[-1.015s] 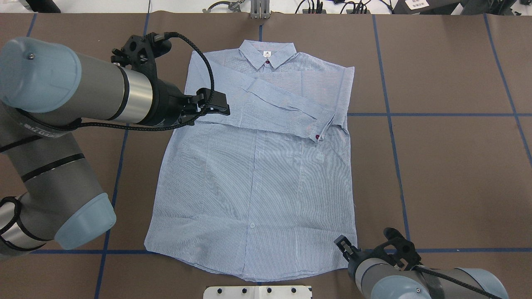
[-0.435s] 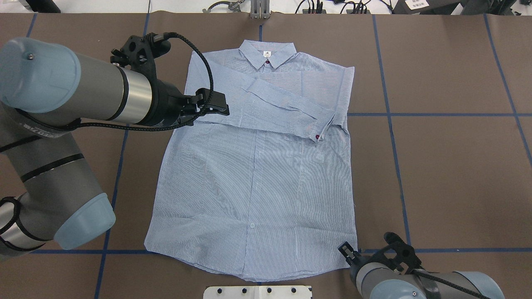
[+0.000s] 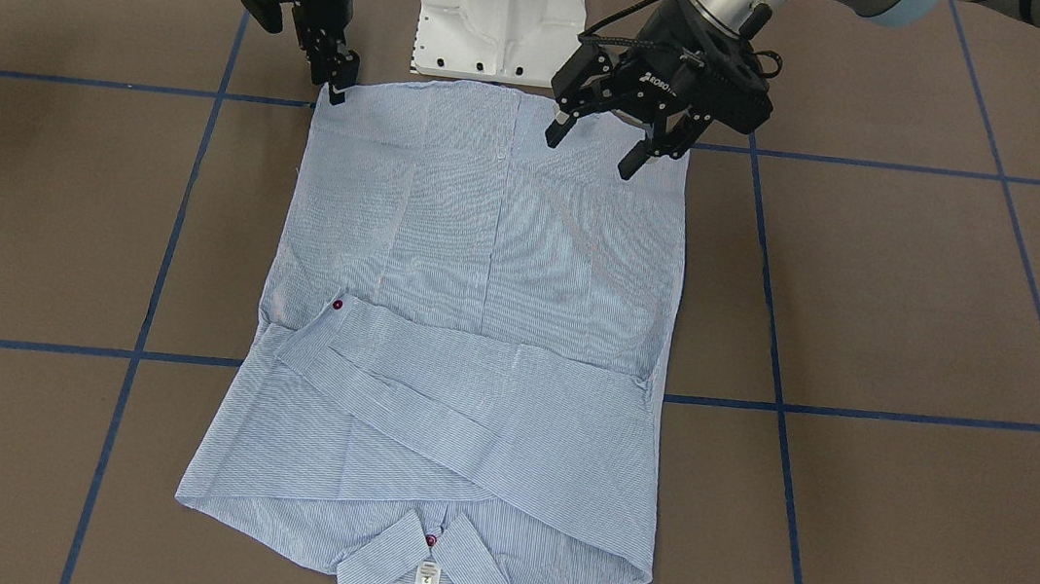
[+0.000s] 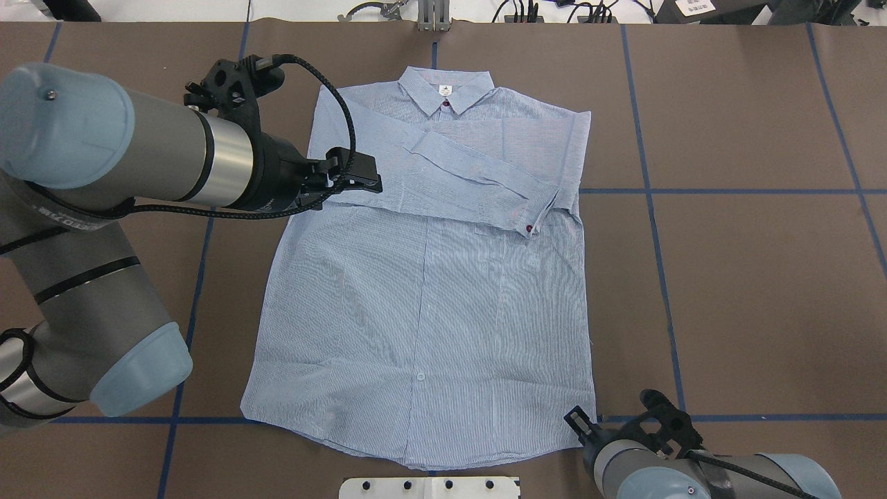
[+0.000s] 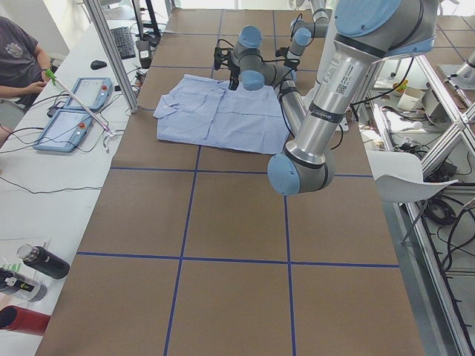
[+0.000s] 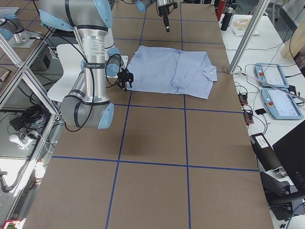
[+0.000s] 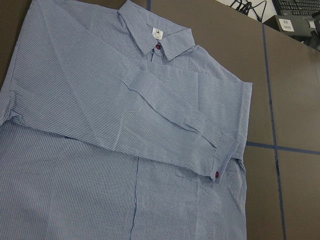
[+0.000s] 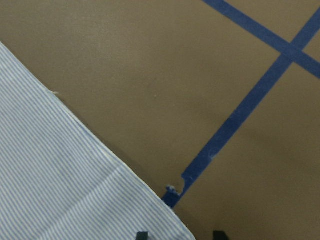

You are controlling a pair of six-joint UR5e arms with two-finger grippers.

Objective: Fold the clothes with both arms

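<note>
The light blue striped shirt [image 4: 429, 291] lies flat on the brown table, collar at the far side, with both sleeves folded across the chest [image 3: 485, 259]. My left gripper [image 3: 592, 146] hangs open well above the shirt's left half, holding nothing; in the overhead view it sits over the left sleeve fold [image 4: 367, 177]. Its wrist view looks down on the collar and folded sleeves [image 7: 125, 125]. My right gripper [image 3: 338, 85] is low at the shirt's near right hem corner [image 4: 575, 419]. Its two fingertips [image 8: 142, 234] stand apart, with the hem corner [image 8: 60, 175] lying between them.
The white pedestal base [image 4: 429, 487] stands just on the near side of the hem. Blue tape lines [image 4: 651, 208] grid the table. Cables and fixtures [image 4: 433, 14] line the far edge. A person [image 5: 18, 59], tablets [image 5: 74, 107] and bottles [image 5: 41, 259] are at a side bench.
The right gripper has drawn slightly back and down toward the near right hem corner. The left arm has barely moved, and the shirt lies as before.
</note>
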